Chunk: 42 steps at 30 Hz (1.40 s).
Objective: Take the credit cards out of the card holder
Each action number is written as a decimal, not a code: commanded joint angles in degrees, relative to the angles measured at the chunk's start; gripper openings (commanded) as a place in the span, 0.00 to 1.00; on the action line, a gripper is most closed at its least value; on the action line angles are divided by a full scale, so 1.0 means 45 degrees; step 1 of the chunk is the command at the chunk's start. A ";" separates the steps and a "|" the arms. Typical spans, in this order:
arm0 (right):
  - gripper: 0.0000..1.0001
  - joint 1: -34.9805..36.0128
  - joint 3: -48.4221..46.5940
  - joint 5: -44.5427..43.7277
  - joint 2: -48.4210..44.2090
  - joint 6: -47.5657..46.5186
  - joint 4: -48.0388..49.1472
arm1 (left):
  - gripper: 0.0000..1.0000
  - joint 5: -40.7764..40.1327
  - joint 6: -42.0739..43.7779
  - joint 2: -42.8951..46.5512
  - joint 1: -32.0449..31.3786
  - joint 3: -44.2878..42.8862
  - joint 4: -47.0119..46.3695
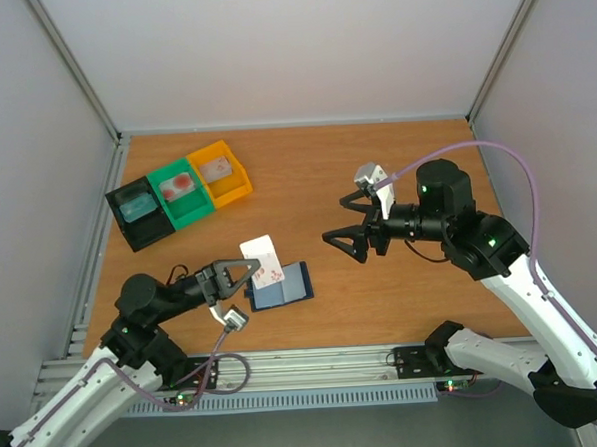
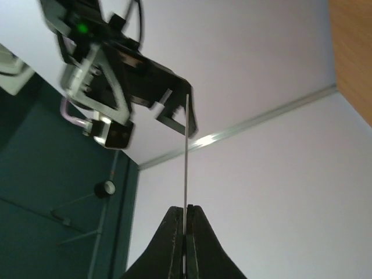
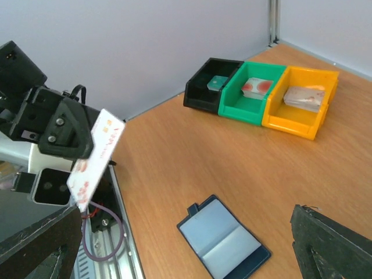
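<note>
Okay, my left jaws are clamping tight on a pale credit card with reddish marks, near the card holder, which is lying open on the bench. My left wrist view is giving only the card's thin edge; the right wrist view is showing its face. My right jaws are gaping wide, holding nothing, above the bench.

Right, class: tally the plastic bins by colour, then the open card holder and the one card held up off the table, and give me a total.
Black bin: 1
Green bin: 1
Yellow bin: 1
Card holder: 1
Held-up card: 1
Total: 5
</note>
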<state>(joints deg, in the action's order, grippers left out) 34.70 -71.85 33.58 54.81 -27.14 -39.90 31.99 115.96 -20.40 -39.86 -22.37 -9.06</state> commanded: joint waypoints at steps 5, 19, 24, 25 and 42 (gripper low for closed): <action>0.99 -0.0064 0.0182 -0.0340 -0.0539 -0.0266 -0.0358 | 0.00 -0.8857 -0.1900 -0.4871 0.0014 -0.3813 0.4248; 0.98 -0.0073 0.0520 -0.1021 -0.1484 -0.0746 -0.1213 | 0.00 -1.2951 -1.1398 -1.9755 0.4807 -1.9079 1.5443; 0.98 -0.0079 0.0797 -0.1433 -0.1853 -0.0723 -0.1307 | 0.00 -1.2641 -1.2145 -2.1975 0.5394 -2.1101 1.4015; 0.98 -0.0075 0.0810 -0.1502 -0.1853 -0.0722 -0.1350 | 0.00 -1.2492 -1.2118 -2.2230 0.5416 -2.1034 1.3536; 0.99 -0.0092 0.0592 -0.2250 -0.1499 -0.0931 -0.1835 | 0.00 -1.1615 -1.3516 -2.4263 0.5815 -2.0231 1.1060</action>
<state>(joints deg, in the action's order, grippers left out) 34.65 -67.66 25.02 47.64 -30.17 -46.81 -20.73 55.88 -127.70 -14.68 -114.56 44.69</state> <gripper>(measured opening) 0.986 0.009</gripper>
